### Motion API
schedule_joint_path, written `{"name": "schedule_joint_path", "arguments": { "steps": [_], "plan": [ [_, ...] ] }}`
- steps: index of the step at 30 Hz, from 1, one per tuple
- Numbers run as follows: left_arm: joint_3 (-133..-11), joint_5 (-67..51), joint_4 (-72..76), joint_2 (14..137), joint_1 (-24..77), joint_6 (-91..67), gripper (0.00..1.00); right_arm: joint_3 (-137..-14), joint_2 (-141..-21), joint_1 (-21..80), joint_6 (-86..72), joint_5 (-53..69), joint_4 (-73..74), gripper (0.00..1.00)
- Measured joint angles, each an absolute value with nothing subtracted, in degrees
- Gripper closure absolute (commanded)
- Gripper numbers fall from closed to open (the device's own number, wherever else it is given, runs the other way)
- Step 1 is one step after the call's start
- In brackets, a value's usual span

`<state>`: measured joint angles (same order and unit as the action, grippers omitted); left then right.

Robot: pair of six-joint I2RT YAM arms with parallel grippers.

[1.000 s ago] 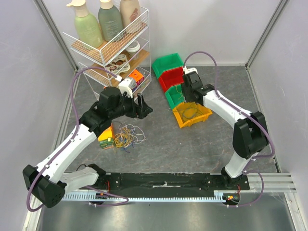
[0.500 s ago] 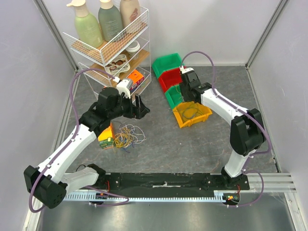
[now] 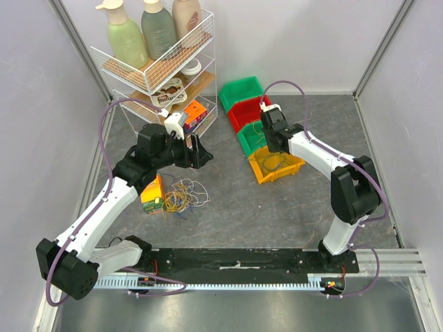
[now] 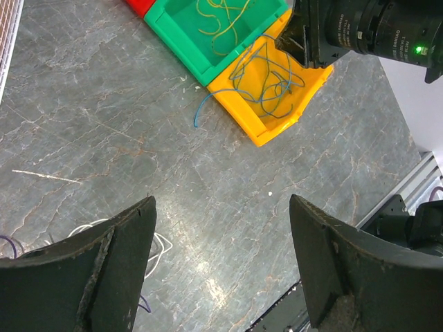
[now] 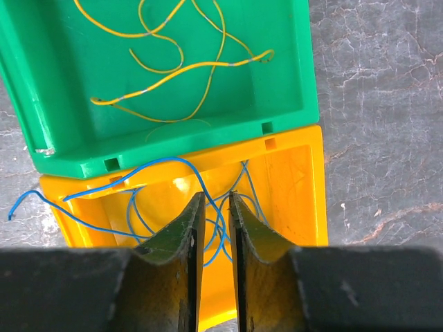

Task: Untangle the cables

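Item: tangle of cables (image 3: 181, 196), thin multicoloured strands looped into a loose nest.
Location: flat on the table, on the left and towards the near side, just beside a small box (image 3: 152, 195).
Already sorted, by my judgement: blue wires (image 4: 266, 76) in the yellow bin (image 5: 294, 187); yellow wires (image 5: 187, 67) in the green bin (image 5: 277, 69) just beyond it. One blue end trails over the yellow rim onto the table.
Handling: very light, limp and springy, I would say. The strands should bend and not break, but a tug on one is likely to drag the whole nest.
Where to hold: a single strand at a free end or an outer loop at the nest's edge, not the dense middle.
My left gripper (image 4: 221, 214): fingers spread wide, nothing between them, held above bare table.
Tangle relative to left gripper: down, to the left and nearer. Only a few pale loops show at the near-left edge of my wrist view, beside the left finger.
My right gripper (image 5: 215, 200): fingers drawn close with a narrow slit between them, poised over the yellow bin. I cannot tell whether a blue strand is pinched there.
Tangle relative to right gripper: well apart, across the table to the left.
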<state>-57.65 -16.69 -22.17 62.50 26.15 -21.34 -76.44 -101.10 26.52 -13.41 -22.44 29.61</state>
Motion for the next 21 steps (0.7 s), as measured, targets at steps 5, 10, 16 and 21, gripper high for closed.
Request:
{"name": "schedule_joint_path", "arguments": {
  "steps": [5, 10, 16, 21],
  "plan": [
    [-57.6, -16.8, -22.2, 62.5, 26.1, -21.3, 0.17, -73.9, -101.1, 26.5, -13.0, -23.2, 28.2, 0.76],
    [-57.6, -17.2, -22.1, 62.8, 25.8, -21.3, 0.17, -71.3, -101.1, 26.5, -12.3, -23.5, 27.2, 0.98],
    [-57.2, -17.3, -22.1, 63.0, 25.4, -21.4, 0.18, -70.2, -99.4, 26.7, -12.4, -25.6, 26.0, 1.00],
    [-57.1, -18.4, -22.1, 63.0, 24.6, -21.4, 0.18, -65.8, -92.8, 27.4, -13.4, -27.8, 26.5, 1.00]
  ]
}}
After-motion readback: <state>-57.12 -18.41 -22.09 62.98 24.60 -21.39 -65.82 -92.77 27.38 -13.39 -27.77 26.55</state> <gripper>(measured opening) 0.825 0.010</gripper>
